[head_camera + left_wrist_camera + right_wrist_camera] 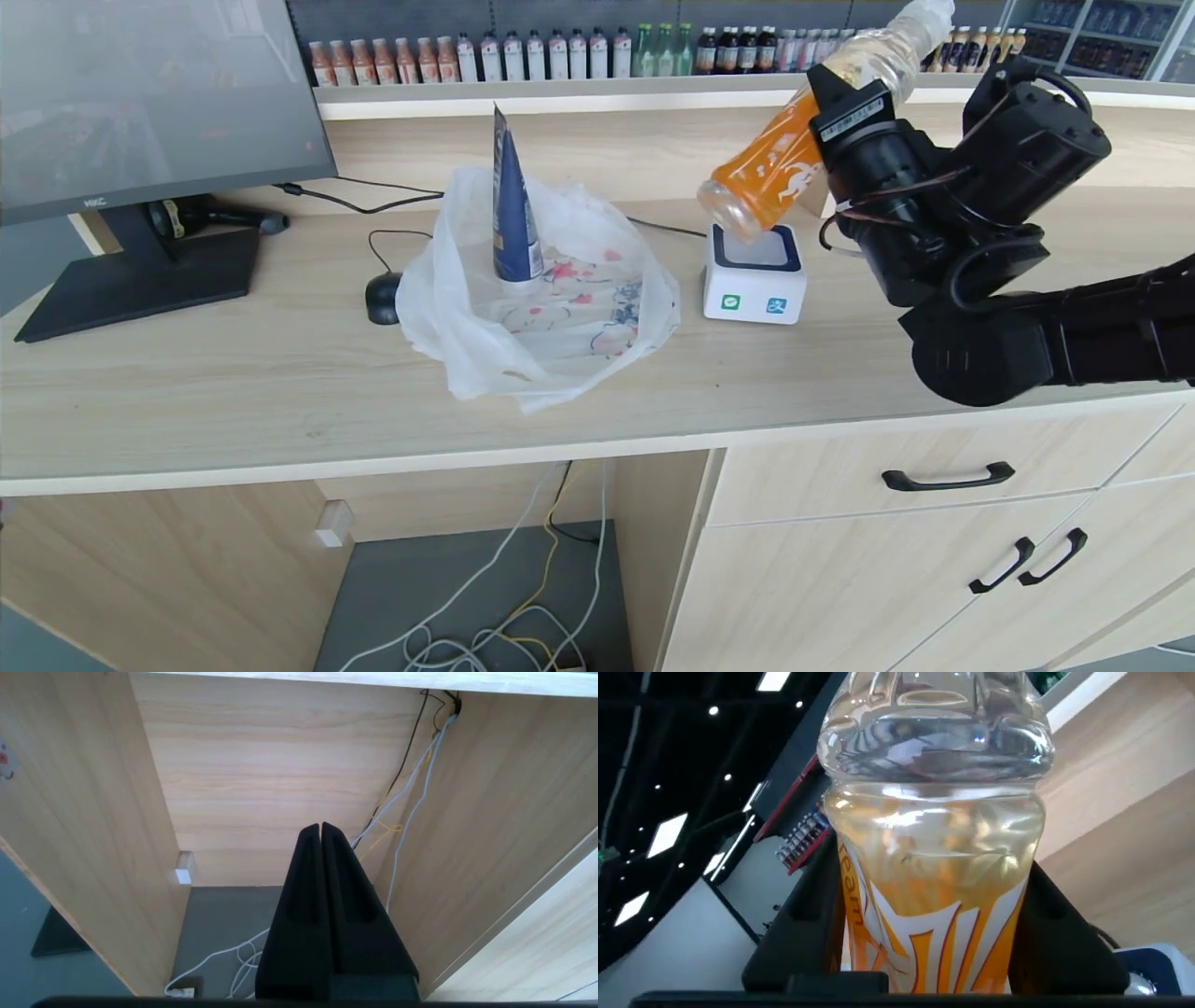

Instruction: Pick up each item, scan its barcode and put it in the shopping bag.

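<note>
Right gripper (pixel 845 107) is clamped on the orange drink bottle (pixel 780 159), gripping around the upper part of its label. In the head view the bottle is tilted, with the base toward 7 o'clock and the cap toward 1 o'clock. The base sits just over the top window of the white scanner (pixel 756 275); I can't tell if they touch.

The right wrist view adds the close-up: black fingers (pixel 813 915) sit on both sides of the bottle (pixel 934 887), and a corner of the scanner (pixel 1158 971) lies beyond.

The shopping bag (pixel 560 317) lies open on the counter (pixel 233 373), at the scanner's 9 o'clock. A blue tube (pixel 513 219) stands upright in it. The mouse (pixel 383 297) is at the bag's 9 o'clock, just beside it, and the monitor (pixel 140 103) is at its 10 o'clock.

The left wrist view shows the left gripper (pixel 321 835) with fingers pressed together and holding nothing. It sits below the counter, facing the wooden recess with cables (pixel 402 831).
</note>
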Tool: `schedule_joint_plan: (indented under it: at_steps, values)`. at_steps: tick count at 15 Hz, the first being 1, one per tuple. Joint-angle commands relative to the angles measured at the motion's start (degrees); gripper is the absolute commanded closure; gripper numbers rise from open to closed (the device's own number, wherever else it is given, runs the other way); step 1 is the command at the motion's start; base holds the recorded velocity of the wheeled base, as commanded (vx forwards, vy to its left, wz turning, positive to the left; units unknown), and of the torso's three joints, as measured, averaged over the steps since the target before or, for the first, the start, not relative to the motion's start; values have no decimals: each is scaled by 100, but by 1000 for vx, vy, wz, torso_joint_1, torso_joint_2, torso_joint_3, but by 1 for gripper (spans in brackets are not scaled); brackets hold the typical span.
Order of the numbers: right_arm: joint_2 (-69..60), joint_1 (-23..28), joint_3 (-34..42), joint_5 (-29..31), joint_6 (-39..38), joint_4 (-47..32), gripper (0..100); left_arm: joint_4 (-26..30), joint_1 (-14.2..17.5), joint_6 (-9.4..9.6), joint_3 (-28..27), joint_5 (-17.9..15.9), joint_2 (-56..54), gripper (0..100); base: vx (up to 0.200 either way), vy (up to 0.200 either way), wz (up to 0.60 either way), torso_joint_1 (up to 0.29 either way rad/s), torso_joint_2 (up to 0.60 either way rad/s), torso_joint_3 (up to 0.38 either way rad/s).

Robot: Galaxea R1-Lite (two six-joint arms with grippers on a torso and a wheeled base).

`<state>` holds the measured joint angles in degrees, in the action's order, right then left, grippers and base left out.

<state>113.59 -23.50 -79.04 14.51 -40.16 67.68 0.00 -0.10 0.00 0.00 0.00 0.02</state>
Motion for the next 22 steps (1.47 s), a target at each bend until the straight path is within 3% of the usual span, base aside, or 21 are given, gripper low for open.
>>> schedule_joint_plan:
  at_steps: [1, 10, 22]
  values:
    - [207, 171, -85, 0, -238, -9, 100, 0, 1, 0, 0, 0, -2, 100, 0, 0, 0, 0, 0, 0]
    - [462, 426, -261, 158, -1302, -1, 100, 0, 1, 0, 0, 0, -2, 100, 0, 0, 0, 0, 0, 0]
    - [664, 619, -252, 175, -1609, -9, 100, 0, 1, 0, 0, 0, -2, 100, 0, 0, 0, 0, 0, 0]
